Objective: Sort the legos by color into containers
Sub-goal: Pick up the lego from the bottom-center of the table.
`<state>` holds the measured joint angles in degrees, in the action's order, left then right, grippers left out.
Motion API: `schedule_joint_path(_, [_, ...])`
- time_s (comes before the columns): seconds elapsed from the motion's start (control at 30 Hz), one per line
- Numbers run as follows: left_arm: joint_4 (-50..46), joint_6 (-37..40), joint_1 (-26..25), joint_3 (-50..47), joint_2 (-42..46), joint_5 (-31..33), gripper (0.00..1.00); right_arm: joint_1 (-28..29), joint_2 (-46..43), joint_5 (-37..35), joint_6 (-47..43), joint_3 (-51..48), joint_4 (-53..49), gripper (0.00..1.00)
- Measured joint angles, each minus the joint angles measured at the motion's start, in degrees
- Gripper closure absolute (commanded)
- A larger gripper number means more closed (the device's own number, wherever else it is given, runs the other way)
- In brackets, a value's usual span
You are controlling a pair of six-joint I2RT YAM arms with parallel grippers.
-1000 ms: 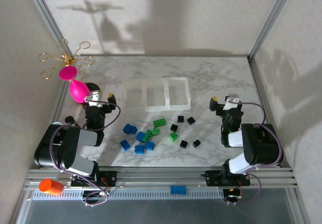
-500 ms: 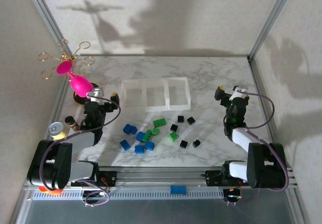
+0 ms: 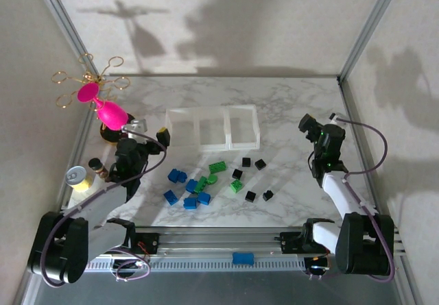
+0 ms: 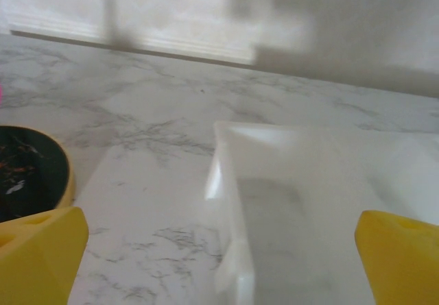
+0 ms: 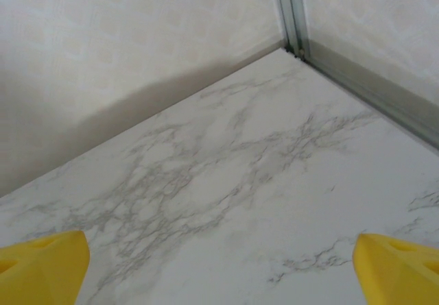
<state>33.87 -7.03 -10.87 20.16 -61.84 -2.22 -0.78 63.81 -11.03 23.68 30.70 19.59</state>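
The left gripper (image 3: pixel 149 131) hangs wide open and empty at the left end of the three joined translucent-white square trays (image 3: pixel 226 128). The right gripper (image 3: pixel 319 125), equally spread and empty, sits at right of frame. Both arms have unfolded forward, yet the small blue, green and black plastic bricks (image 3: pixel 209 179) lie unsorted below the trays on the white marble-patterned worktop (image 3: pixel 288 99), beige walls around.

R gripper (image 5: pixel 219 271) wide apart over marble table (image 5: pixel 226 181) corner.
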Motion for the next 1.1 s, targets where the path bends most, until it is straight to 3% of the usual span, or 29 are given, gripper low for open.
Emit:
schedule_joint_path(0.23, [-3.7,-4.6,-3.6,0.0,4.9,0.0,0.01,1.2,-0.2,5.4,2.7,3.1,-10.8,0.01])
schedule_joint_path(0.4, [-4.7,-8.8,-8.3,-0.2,7.5,0.3,0.01,6.0,-0.3,7.6,3.7,4.3,-17.7,0.01])
schedule_joint_path(0.53, [-5.3,-12.8,-14.2,-1.2,10.3,3.1,0.01,12.0,-0.3,8.8,4.5,4.8,-22.5,0.01])
schedule_joint_path(0.87, [-10.2,-20.9,-23.4,-2.4,11.7,9.6,0.01,29.4,2.4,9.5,10.3,5.9,-29.4,0.01])
schedule_joint_path(1.1, [-14.2,-25.7,-32.7,-2.3,11.7,13.5,0.01,42.8,8.9,5.6,15.6,11.2,-34.1,0.04])
